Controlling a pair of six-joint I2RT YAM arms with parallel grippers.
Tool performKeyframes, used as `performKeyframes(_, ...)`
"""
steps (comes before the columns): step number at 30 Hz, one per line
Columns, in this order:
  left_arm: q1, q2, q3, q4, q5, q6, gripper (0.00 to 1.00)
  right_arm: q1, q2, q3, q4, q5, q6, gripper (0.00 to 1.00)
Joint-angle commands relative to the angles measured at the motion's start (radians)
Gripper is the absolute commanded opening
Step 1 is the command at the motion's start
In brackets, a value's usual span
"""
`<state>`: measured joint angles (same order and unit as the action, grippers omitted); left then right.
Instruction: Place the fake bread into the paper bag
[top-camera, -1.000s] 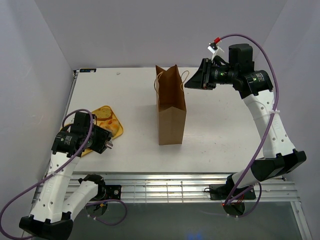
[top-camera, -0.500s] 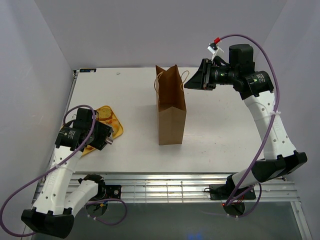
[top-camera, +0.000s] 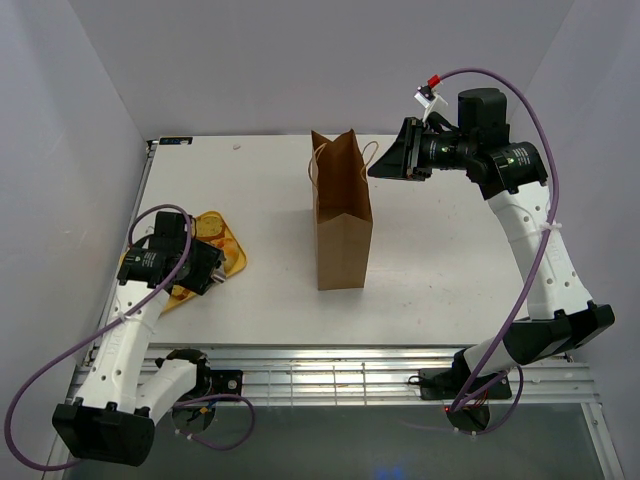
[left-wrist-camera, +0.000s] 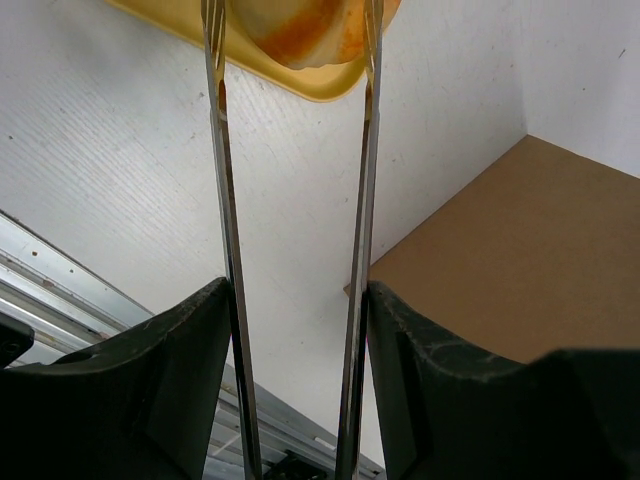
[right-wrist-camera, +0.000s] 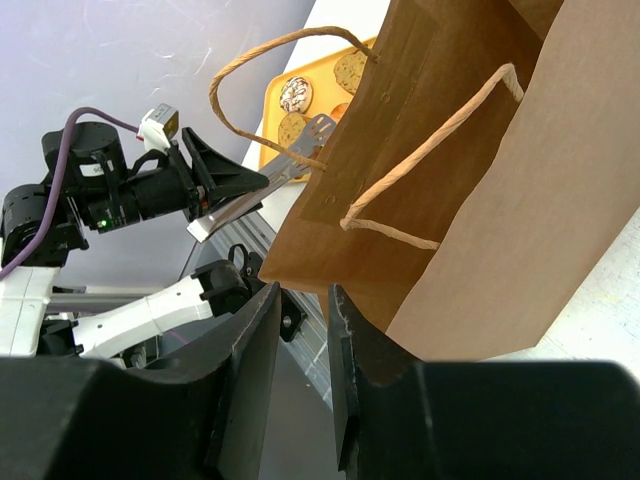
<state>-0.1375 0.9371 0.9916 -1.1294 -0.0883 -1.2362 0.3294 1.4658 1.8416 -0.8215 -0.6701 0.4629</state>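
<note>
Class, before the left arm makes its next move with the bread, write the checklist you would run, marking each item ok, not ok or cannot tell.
1. The fake bread lies between the fingers of the left end effector: ok.
2. Those fingers actually clamp it: cannot tell.
3. The paper bag stands upright: ok.
4. The bag's mouth is open wide enough: cannot tell.
5. The right end effector, beside the bag's top, holds the rim: cannot tell.
6. Nothing stands on the table between the yellow tray and the bag: ok.
</note>
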Motion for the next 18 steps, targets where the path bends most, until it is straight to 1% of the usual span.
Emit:
performKeyframes(1, 0.021, 0.006, -0.014, 0.054, 0.027, 0.024, 0.64, 0.007, -0.009, 0.013, 0.007, -0.025, -0.006, 0.32)
performKeyframes(10, 0.035, 0.017, -0.068, 0.086, 0.074, 0.029, 0.63, 0.007, -0.001, 0.022, 0.008, -0.017, -0.004, 0.32)
performKeyframes(15, 0.041, 0.022, -0.080, 0.106, 0.073, 0.043, 0.63, 0.007, -0.002, 0.015, 0.015, -0.010, -0.004, 0.32)
performKeyframes(18, 0.045, 0.035, -0.084, 0.120, 0.078, 0.052, 0.61, 0.007, -0.005, 0.010, 0.016, -0.008, -0.003, 0.32)
